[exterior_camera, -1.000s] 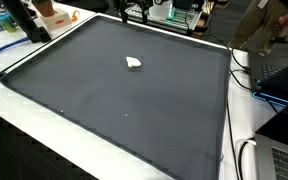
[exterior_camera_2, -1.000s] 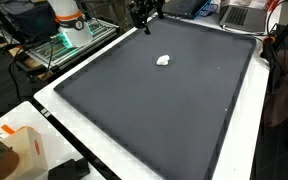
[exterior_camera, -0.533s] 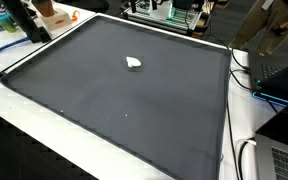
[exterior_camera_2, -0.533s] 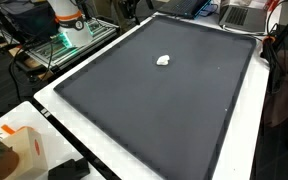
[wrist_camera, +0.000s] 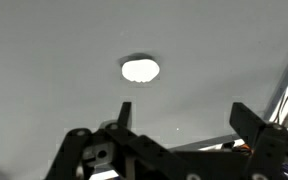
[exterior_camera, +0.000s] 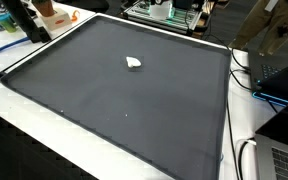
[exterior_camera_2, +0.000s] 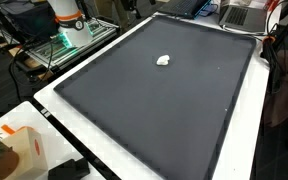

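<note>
White crumpled lump (exterior_camera: 134, 63) on a dark grey rectangular mat (exterior_camera: 114, 115) covering the bench, nearer its far edge, clear of all corners. Black two-finger gripper (wrist_camera: 184, 110) well apart from the lump; jaws spread wide, holding nothing.

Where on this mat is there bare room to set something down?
Nearly all of the dark mat is bare, from the small white lump down to the near table border. Crowded only off the mat: beige box, laptop.
</note>
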### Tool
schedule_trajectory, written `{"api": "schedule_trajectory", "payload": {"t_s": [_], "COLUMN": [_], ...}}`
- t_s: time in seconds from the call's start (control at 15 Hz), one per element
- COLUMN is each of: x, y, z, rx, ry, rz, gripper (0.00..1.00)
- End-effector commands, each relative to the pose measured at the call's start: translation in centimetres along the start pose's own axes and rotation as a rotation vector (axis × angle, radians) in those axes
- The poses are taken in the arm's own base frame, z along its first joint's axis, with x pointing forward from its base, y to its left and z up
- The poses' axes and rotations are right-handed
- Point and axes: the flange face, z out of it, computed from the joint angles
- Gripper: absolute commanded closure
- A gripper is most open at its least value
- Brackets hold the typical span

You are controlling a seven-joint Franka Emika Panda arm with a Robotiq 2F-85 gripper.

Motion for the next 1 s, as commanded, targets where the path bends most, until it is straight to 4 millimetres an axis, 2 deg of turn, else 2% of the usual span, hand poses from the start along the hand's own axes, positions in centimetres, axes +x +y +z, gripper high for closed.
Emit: {"api": "schedule_trajectory", "payload": {"t_s": [0.0,0.07,0.13,0.27,0.4,0.47,0.6,0.8,0.93], "x": [-0.5,-1.1,-3.0,-3.3,-2.9,-3.1,-2.9,-2.6,-1.2], "y": [-3.5,-4.8,-5.3,-6.7,-6.5,-6.9,-7.1,-7.0,-7.0], "z": [-2.0,-2.7,-3.1,-4.3,-5.9,-4.4,-5.3,-5.1,-6.7], "rx": [-0.219,-0.290,-0.351,-0.446,-0.443,-0.426,-0.420,-0.428,-0.406], "ry": [0.032,0.030,0.023,-0.038,-0.116,-0.081,-0.078,-0.108,-0.185], "rz": [-0.031,-0.032,-0.027,-0.005,0.029,0.002,0.003,0.000,-0.027], "gripper": [0.00,0.00,0.00,0.00,0.00,0.00,0.00,0.00,0.00]}}
